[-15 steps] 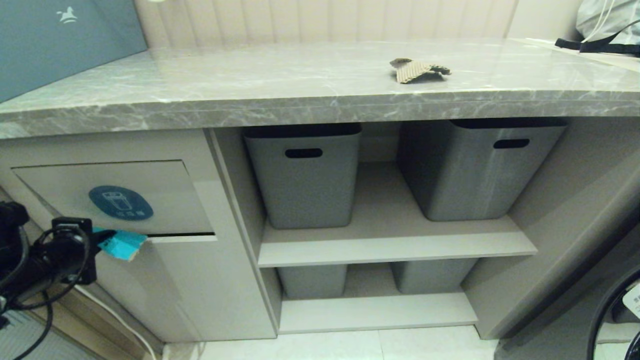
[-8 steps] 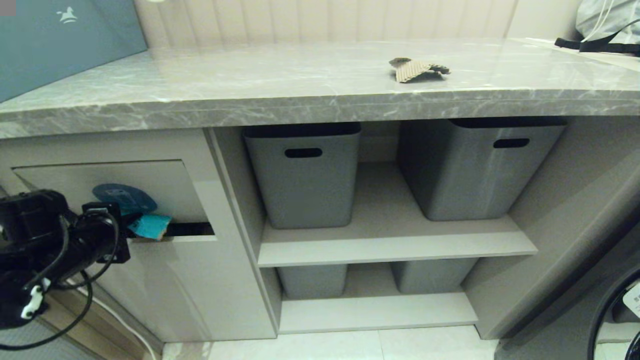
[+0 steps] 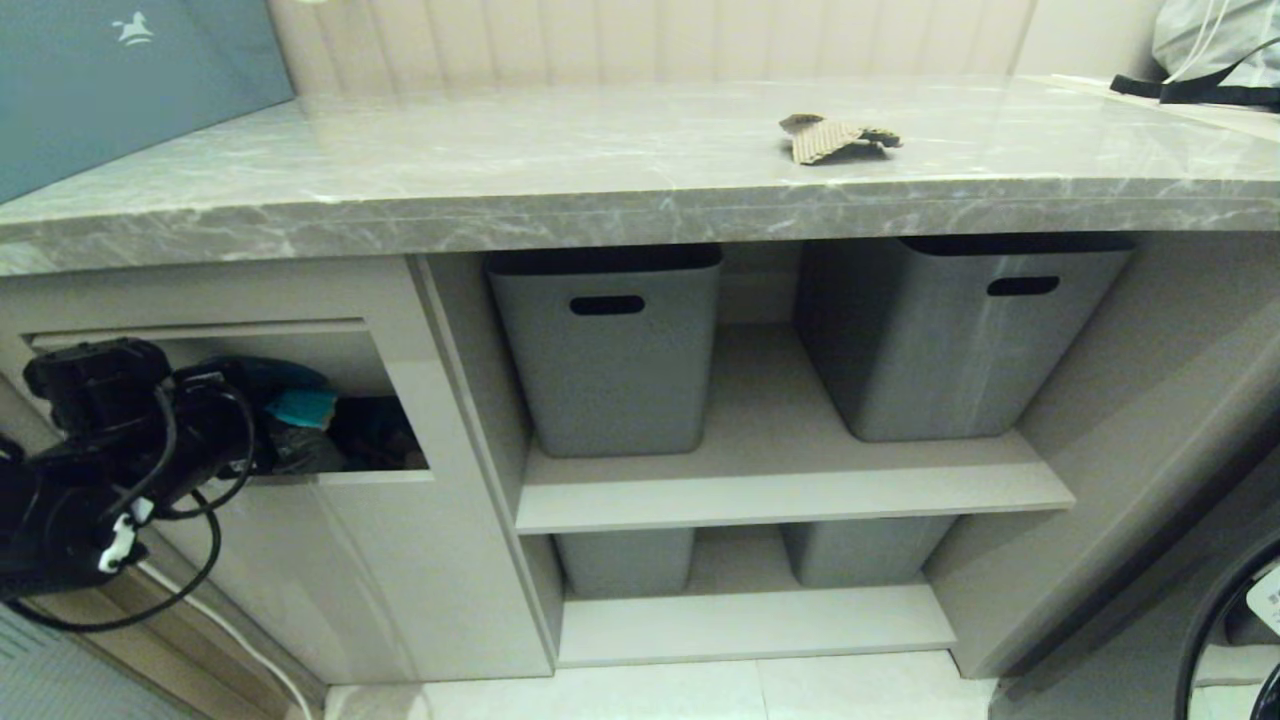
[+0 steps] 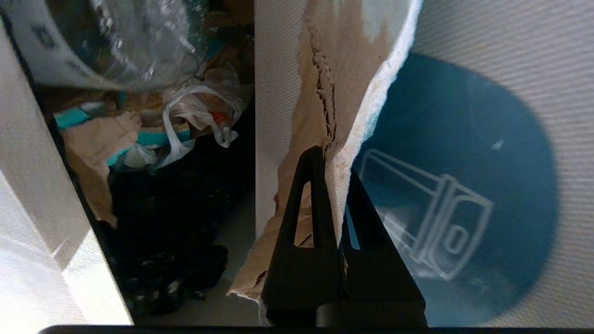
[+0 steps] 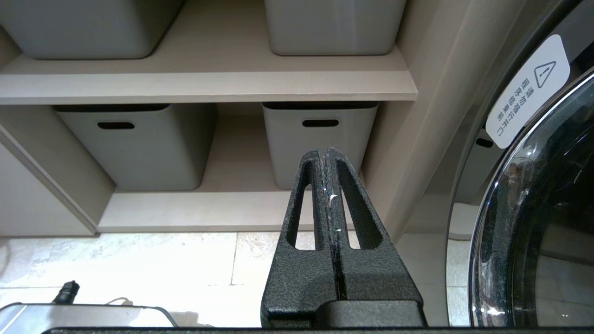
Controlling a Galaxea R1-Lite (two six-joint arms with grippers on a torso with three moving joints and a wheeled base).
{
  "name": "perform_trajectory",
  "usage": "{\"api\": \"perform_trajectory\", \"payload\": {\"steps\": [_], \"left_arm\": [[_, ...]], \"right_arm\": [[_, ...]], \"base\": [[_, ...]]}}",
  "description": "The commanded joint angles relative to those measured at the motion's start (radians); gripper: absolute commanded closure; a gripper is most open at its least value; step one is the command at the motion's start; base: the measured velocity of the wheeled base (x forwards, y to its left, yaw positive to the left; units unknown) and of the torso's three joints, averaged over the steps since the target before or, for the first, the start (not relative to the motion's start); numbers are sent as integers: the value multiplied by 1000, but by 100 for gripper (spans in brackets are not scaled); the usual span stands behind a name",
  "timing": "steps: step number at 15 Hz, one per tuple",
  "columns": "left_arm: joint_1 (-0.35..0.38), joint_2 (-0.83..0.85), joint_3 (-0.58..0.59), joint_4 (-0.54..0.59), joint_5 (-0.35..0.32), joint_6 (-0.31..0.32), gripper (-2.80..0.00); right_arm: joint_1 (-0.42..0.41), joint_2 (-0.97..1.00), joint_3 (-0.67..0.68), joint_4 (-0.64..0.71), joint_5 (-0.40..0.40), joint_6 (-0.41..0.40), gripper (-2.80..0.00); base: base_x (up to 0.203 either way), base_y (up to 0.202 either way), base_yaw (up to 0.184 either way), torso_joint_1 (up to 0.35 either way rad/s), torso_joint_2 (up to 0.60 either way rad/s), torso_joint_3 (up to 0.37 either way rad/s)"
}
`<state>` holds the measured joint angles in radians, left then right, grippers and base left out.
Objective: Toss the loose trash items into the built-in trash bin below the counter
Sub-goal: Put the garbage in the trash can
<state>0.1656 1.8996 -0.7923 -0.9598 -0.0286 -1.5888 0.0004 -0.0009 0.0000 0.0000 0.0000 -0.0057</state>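
Trash scrap (image 4: 334, 93) sits pinched in your left claw (image 4: 335, 160), right at the bin flap (image 4: 487, 55).
You have the ribbed brown paper with its torn white and turquoise edge running lengthwise straight out from the fingertips, pressed against the flap's round blue sticker (image 4: 464, 195). Your left arm reaches level into the opening of the built-in trash bin (image 3: 370, 560), flap tilted inward, crumpled paper and plastic visible inside. A second scrap (image 3: 835, 138) lies flat on the marble table (image 3: 500, 170), well right of the bin. Your right claw (image 5: 328, 155) is closed and empty, in front of the shelves.
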Motion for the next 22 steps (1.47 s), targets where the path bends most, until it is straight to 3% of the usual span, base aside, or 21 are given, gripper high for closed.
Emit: {"api": "perform_trajectory", "payload": {"steps": [1,2,6,8,16,19,20,22], "left_arm": [[-16,11,-1,-5,20,-27,0],[-28,15,-1,-5,33,-32,-280],[-46,46,-22,-13,45,-45,-280],[-49,58,-52,-11,51,-84,-280],[-104,116,-117,-6,82,-98,-280],[-121,117,-116,96,107,-94,-280],[-122,117,-142,145,146,-92,-280],[-123,106,-199,206,160,-95,-280]], "right_arm": [[0,-1,0,0,0,-1,0],[1,-1,0,0,0,-2,0],[1,-1,0,2,-2,-2,0],[1,-1,0,0,-2,-2,0],[0,-1,0,0,-2,-2,0],[1,-1,0,0,-2,-3,0],[1,-1,0,0,-2,-5,0],[1,-1,0,2,0,-5,0]], "base": [[0,0,0,0,0,0],[0,0,0,0,0,0],[0,0,0,0,0,0],[0,0,0,0,0,0],[0,0,0,0,0,0],[0,0,0,0,0,0],[0,0,0,0,0,0],[0,0,0,0,0,0]]}}
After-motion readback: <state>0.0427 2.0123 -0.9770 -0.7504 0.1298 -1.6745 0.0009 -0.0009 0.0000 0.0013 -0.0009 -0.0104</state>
